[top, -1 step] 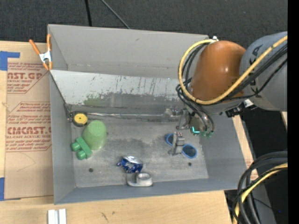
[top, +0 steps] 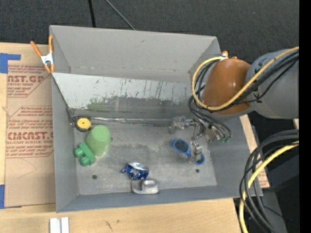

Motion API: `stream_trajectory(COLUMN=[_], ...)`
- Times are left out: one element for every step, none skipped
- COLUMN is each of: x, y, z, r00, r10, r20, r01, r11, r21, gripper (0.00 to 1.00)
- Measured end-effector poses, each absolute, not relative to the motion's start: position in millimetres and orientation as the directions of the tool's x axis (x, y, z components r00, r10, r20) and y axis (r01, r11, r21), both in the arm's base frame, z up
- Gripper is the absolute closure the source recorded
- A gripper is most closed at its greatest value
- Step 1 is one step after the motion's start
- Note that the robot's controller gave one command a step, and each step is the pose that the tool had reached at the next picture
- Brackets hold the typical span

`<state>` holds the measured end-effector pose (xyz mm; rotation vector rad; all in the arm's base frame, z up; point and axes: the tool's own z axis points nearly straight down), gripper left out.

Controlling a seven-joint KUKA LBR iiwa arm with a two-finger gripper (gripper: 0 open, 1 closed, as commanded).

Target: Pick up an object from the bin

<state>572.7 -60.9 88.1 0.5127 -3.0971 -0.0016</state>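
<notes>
The gripper hangs low over the right part of the bin. A small blue oval thing lies on the floor just beside it, on the view's left side, touching or not, I cannot tell. Whether the jaws are spread or pressed together cannot be told either. A crumpled blue wrapper and a green cup lie well apart.

blue object partly hidden by gripper, arm cut off at right

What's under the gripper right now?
A small rounded blue thing lies on the bin floor at the right, partly under the gripper. Its right side is covered by the gripper, so its full shape can't be seen.
</notes>
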Motion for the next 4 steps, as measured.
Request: stream_trajectory(x=[587.1, 586.9, 586.8, 566.6], y=[-52, -52, -52, -76], z=[97, 97, 97, 69], r00=[-0.89, -0.891, -0.891, -0.94], r10=[-0.456, -0.455, -0.455, -0.341], r20=[-0.004, -0.003, -0.003, 0.0], r01=[-0.456, -0.455, -0.455, -0.341], r11=[0.89, 0.891, 0.891, 0.94], r21=[-0.001, 0.001, 0.001, 0.001], gripper=[0.0, 1.0, 0.0, 0.0])
